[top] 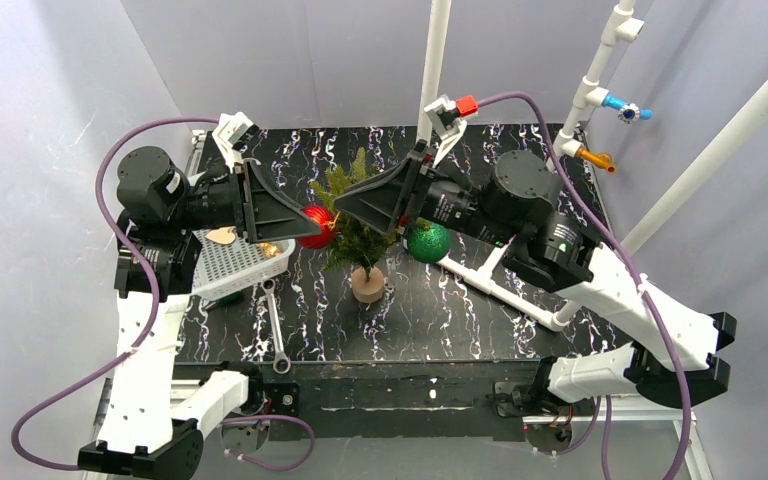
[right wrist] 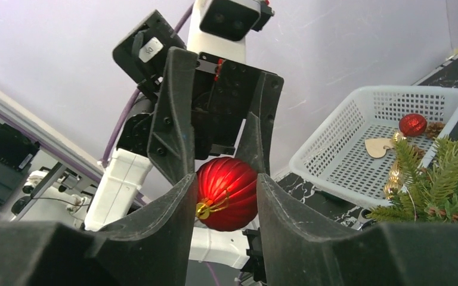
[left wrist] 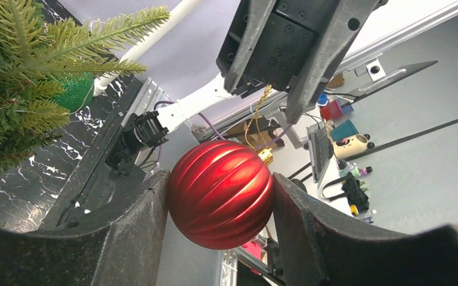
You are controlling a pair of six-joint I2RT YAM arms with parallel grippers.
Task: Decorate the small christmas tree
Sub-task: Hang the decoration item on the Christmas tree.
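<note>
The small christmas tree (top: 352, 228) stands mid-table on its round wooden base (top: 368, 284); its branches show in the left wrist view (left wrist: 18, 77) and the right wrist view (right wrist: 441, 179). My left gripper (top: 295, 226) is shut on a ribbed red ball ornament (top: 315, 226) (left wrist: 222, 193) (right wrist: 229, 196), held in the air just left of the tree. My right gripper (top: 345, 205) (right wrist: 226, 182) faces it from the other side, open. The ornament's gold hanging loop (left wrist: 261, 107) lies loose between the right fingers (left wrist: 322, 59). A green glitter ball (top: 428, 241) hangs at the tree's right side.
A white mesh basket (top: 235, 262) (right wrist: 334, 143) sits at the table's left, holding a small red glitter ball (right wrist: 412, 124), a wooden heart (right wrist: 378, 146) and gold pieces. A metal wrench (top: 276, 335) lies near the front edge. White pipes (top: 434, 60) rise behind.
</note>
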